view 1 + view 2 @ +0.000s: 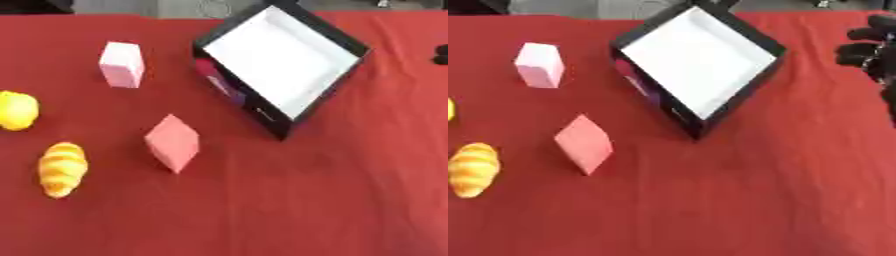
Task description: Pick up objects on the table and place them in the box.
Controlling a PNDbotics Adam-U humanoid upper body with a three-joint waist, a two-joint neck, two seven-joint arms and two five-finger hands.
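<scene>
My right hand [868, 47] hovers right of the box [348, 42], fingers open, holding nothing. Left of the box: pale pink block [121, 64], red block [172, 142], croissant [62, 169], yellow thing [17, 110]

Bare red cloth [306, 200] lies open front and right — only the box [278, 60] (black-walled) stands there.

light: bright, even, diffuse — no glare | shadows: short and soft, falling toward 9 o'clock of the pale pink block [122, 64] and red block [172, 142] | white box [282, 59] interior nearly washed out | focus: whole frame soft — edges smeared | right hand [874, 46] at 2 o'clock a dark blur
</scene>
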